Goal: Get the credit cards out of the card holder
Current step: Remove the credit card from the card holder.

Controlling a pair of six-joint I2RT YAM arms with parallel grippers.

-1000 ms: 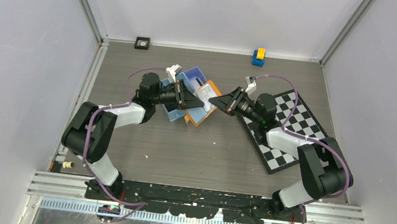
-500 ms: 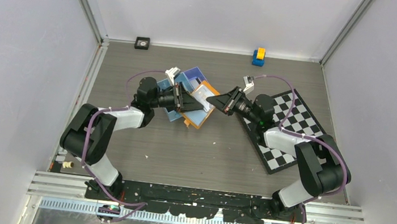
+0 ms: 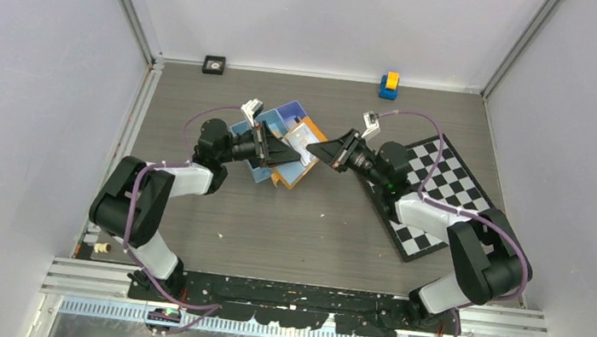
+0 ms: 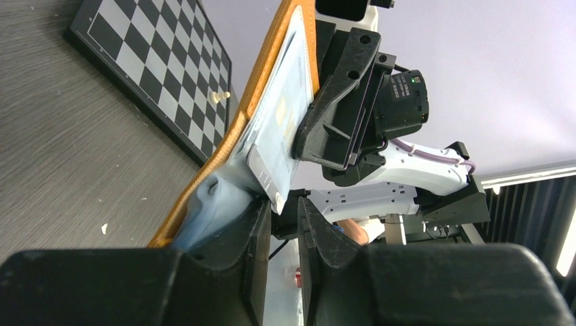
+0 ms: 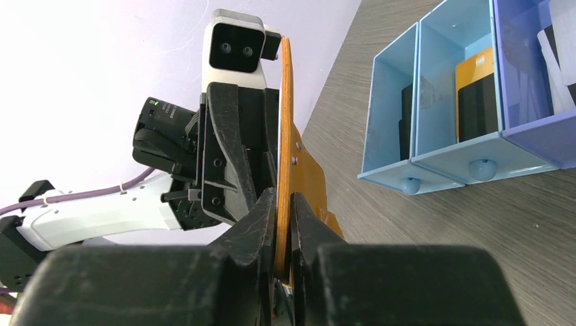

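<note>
Pinching card holder with right gripper. With left gripper narrow at 6 o'clock end of credit cards, cannot tell if gripping. Could slip and drop if tugged crooked.

We were two black-and-white arms.
We had white shells, black joints, purple cables and white wrist cameras.

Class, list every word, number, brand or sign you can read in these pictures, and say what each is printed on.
No text can be read anywhere.
Pale card in the orange card holder: small marks, too blurred.
Cards in the blue tray: no print legible.
</note>
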